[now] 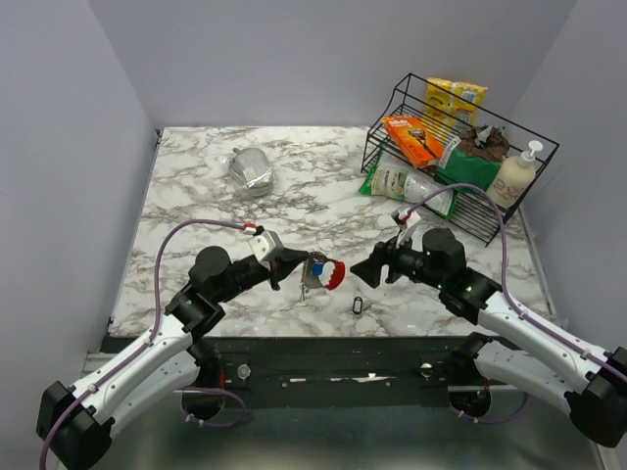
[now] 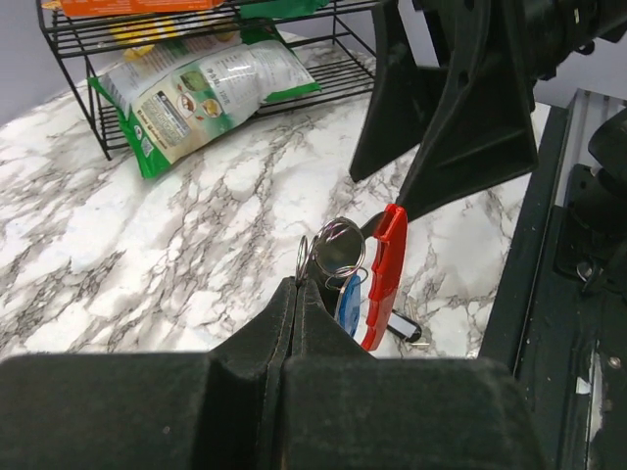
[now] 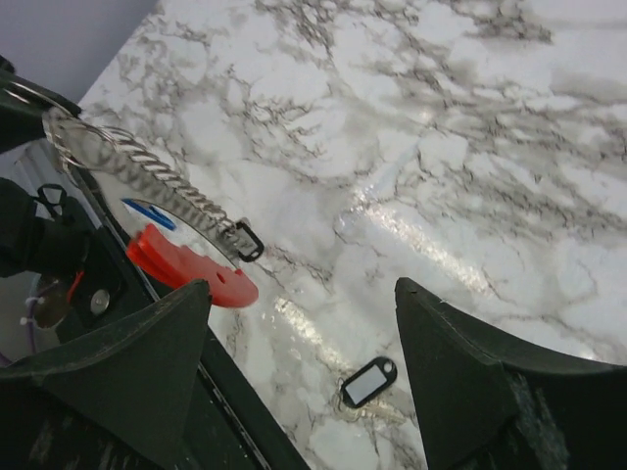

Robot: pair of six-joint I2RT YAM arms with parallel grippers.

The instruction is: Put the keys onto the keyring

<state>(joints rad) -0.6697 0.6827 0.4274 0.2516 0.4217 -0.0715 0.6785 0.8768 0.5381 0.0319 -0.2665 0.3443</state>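
Note:
My left gripper (image 1: 294, 266) is shut on the thin silver ring of the keyring (image 2: 338, 245) and holds it above the table near the front edge. The red tag (image 2: 382, 279) and the blue tag (image 2: 349, 299) hang from it. In the right wrist view the ring's twisted links (image 3: 167, 181) end in one dark key (image 3: 247, 241), beside the red tag (image 3: 186, 266). The other key (image 1: 358, 305) lies flat on the marble and also shows in the right wrist view (image 3: 368, 382). My right gripper (image 1: 367, 266) is open and empty, just right of the keyring and above the loose key.
A black wire rack (image 1: 460, 147) with snack boxes and a pump bottle (image 1: 514, 176) stands at the back right. A green bag (image 1: 402, 181) leans at its foot. A foil pouch (image 1: 253, 171) lies at the back left. The table's front edge (image 1: 323, 338) is close below both grippers.

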